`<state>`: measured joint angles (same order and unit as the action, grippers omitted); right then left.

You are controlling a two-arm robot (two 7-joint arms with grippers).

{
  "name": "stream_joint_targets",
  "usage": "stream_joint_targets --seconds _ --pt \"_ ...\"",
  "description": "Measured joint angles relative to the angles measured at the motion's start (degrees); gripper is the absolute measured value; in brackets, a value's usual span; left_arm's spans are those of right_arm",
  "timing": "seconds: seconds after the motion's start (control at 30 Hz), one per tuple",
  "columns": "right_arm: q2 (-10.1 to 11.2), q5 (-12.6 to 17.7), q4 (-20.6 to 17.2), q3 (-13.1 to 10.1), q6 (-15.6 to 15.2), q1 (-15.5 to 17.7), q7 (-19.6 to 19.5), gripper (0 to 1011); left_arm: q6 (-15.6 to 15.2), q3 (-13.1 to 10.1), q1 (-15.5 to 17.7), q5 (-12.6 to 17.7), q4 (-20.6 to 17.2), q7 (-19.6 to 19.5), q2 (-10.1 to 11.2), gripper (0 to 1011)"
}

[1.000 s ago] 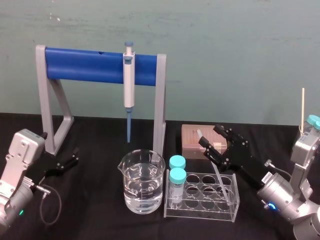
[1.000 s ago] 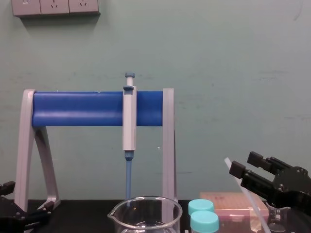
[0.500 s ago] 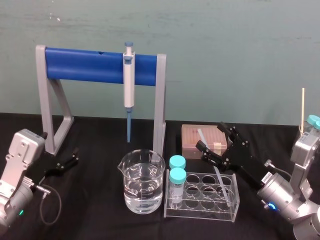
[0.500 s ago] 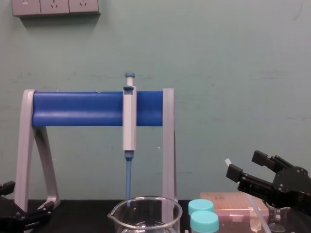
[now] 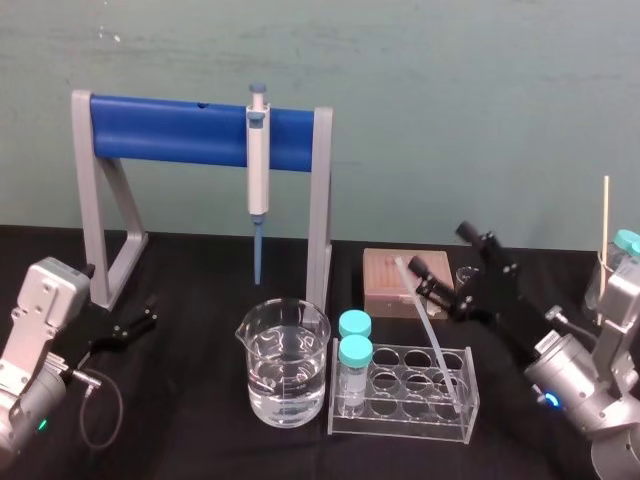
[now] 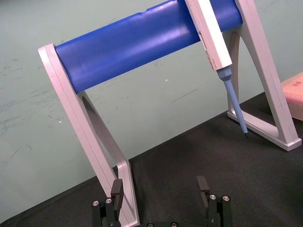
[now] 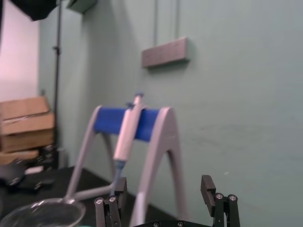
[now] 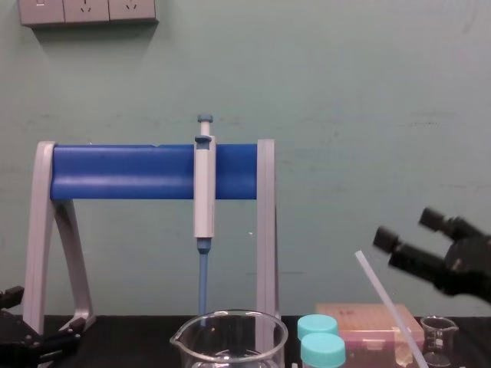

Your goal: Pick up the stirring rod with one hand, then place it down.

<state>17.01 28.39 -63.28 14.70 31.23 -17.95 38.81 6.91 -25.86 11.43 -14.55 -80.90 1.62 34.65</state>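
We are finding the stirring rod [image 5: 430, 333] leaning in the test-tube rack [image 5: 400, 420]. Its lower end is sitting in a hole at the rack's right end and its upper end is slanting up and back, with nothing gripping it. The right gripper [image 5: 441, 250] is hovering behind and above the rack with its fingers spread wide, near the rod's upper end but apart from it. The left gripper [image 5: 147, 312] is lying low, well to the left of the rack, also spread wide and empty.

As things lie, we are judging the rod to be set down. We are reading this as the close of the task, with the right gripper just opened and rising away from the rod. As the right gripper is leaving, it is needing a path up and away from the rack that avoids the slanted rod.

The desk [image 5: 190, 430] is wearing a black cloth. Just left of the rack a beaker of water [image 5: 285, 365] is standing; two blue-capped tubes [image 5: 354, 352] are sitting in the rack's left holes. A pink box [image 5: 385, 290] is lying behind the rack, and farther behind and to its left a blue-barred stand [image 5: 200, 130] is holding the pipette [image 5: 258, 160]. A pale green wall [image 8: 368, 92] with sockets [image 8: 84, 11] is closing the room.
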Motion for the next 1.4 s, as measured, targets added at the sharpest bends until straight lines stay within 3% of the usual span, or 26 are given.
stream_joint_targets --seconds 0.2,0.33,0.57,0.77,0.9,1.4 --pt "-0.58 -2.39 -4.04 -3.25 0.09 2.27 -6.52 1000 0.00 0.00 0.00 0.00 0.00 0.00 0.00 1000" --pt "-0.62 -3.43 -6.40 -5.11 -2.55 4.01 -10.42 1000 0.00 0.00 0.00 0.00 0.00 0.00 0.00 1000" --pt "0.01 -3.74 -8.30 -7.79 -11.16 6.85 -15.01 1000 0.00 0.00 0.00 0.00 0.00 0.00 0.00 1000" --pt "1.01 -5.04 -9.21 -8.17 -18.10 8.12 -17.17 1000 0.00 0.00 0.00 0.00 0.00 0.00 0.00 1000" --pt "1.26 -5.85 -9.37 -7.94 -20.46 8.25 -17.70 1000 0.00 0.00 0.00 0.00 0.00 0.00 0.00 1000" --pt "1.32 -6.05 -9.35 -7.87 -20.68 8.23 -17.77 1000 0.00 0.00 0.00 0.00 0.00 0.00 0.00 1001"
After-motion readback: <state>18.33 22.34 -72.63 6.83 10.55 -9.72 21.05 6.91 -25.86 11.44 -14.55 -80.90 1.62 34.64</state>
